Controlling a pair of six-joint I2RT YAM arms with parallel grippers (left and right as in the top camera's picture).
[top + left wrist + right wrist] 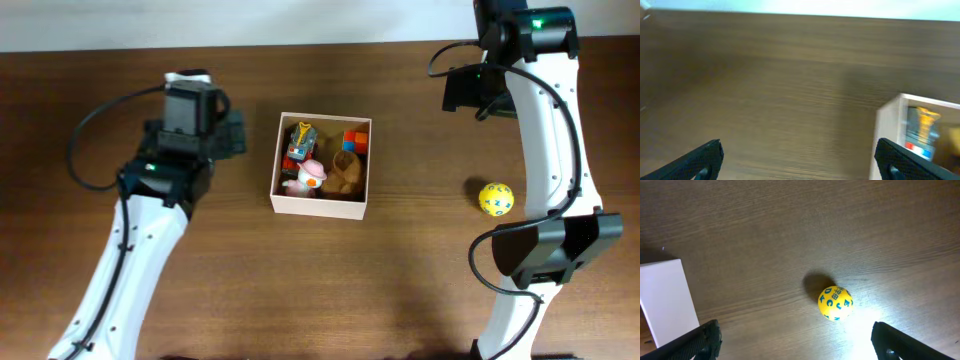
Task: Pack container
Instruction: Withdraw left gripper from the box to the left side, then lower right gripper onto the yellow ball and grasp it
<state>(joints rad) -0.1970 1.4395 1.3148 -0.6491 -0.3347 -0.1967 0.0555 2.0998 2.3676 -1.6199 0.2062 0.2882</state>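
Jaws both spread, empty | left arm (pixel 140 230) beside container (pixel 320 207) | right arm (pixel 555 130) near ball (pixel 496 199)

The container (pixel 320 207) sat upright and open-topped near the middle of the counter (pixel 400 290) — square, shallow, with thin white walls and a tan inside. It was partly filled. A colourful toy car (pixel 299 140) lay at its far left and red and blue blocks (pixel 355 140) at its far right. A pink-and-white figure (pixel 311 176) and a brown plush (pixel 347 172) lay nearer — all crowded together.
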